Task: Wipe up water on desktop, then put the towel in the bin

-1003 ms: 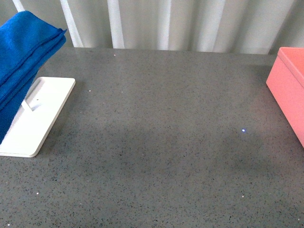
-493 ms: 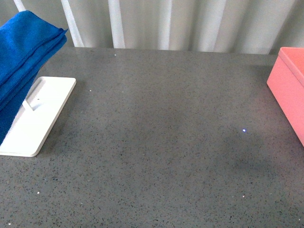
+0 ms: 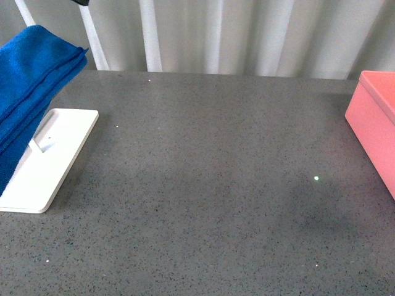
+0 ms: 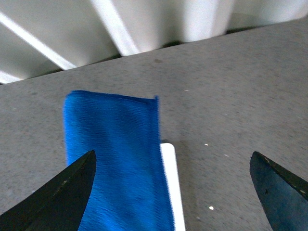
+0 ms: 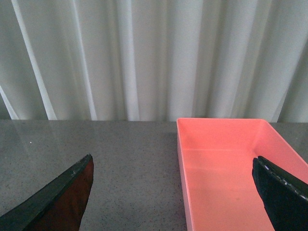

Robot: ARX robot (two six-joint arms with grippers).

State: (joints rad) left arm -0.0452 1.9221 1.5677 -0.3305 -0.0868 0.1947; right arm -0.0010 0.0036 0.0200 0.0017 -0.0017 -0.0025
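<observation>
Blue towel (image 3: 28,80) draped in folds over white stand (image 3: 52,157), far left of front frame, pink bin (image 3: 373,132) at right edge, well apart across grey speckled counter (image 3: 210,185), pleated curtain (image 3: 247,31) along top, left tool (image 4: 172,161) spread wide over towel, holding nothing, right tool (image 5: 172,163) spread wide facing bin, holding nothing

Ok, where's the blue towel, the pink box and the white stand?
bright blue microfibre towel (image 3: 31,80), front view, on its draped upper fold.
salmon-pink plastic bin (image 5: 226,178), right wrist view, on its bare floor.
flat white stand (image 3: 62,148), front view, on its bare base.

White stand (image 3: 60,151), pale pleated curtain (image 3: 247,31)
</observation>
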